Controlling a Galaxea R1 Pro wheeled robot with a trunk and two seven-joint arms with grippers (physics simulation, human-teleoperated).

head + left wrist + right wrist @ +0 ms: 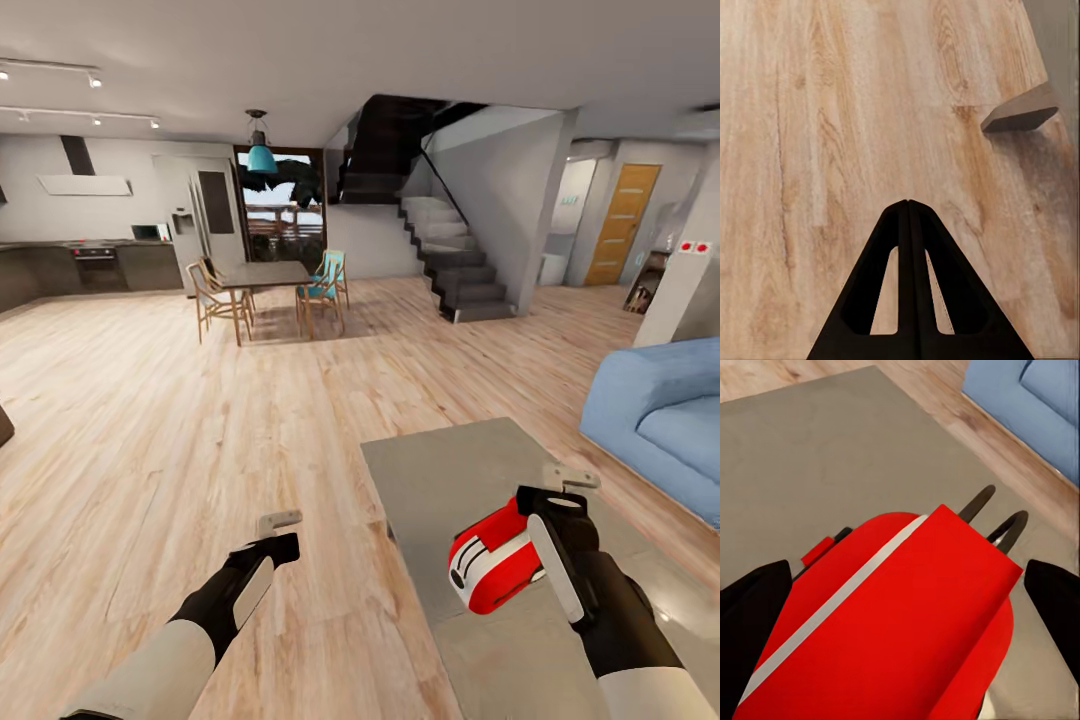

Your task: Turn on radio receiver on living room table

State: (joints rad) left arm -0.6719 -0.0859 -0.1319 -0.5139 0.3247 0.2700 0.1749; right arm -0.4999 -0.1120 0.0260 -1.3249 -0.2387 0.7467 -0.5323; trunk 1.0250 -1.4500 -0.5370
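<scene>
The glossy red radio receiver with its white band and white end panel is tilted just over the grey coffee table. My right gripper is shut on the radio receiver from its right side. In the right wrist view the radio receiver sits between the two black fingers, with the table top beyond it. My left gripper hangs over the wooden floor to the left of the table, shut and holding nothing. Its closed fingertips point at bare floor near an angled table leg.
A blue sofa stands right of the table. Further back are a dark dining table with wooden chairs, a staircase, a kitchen counter and an orange door. Wide wooden floor lies to the left.
</scene>
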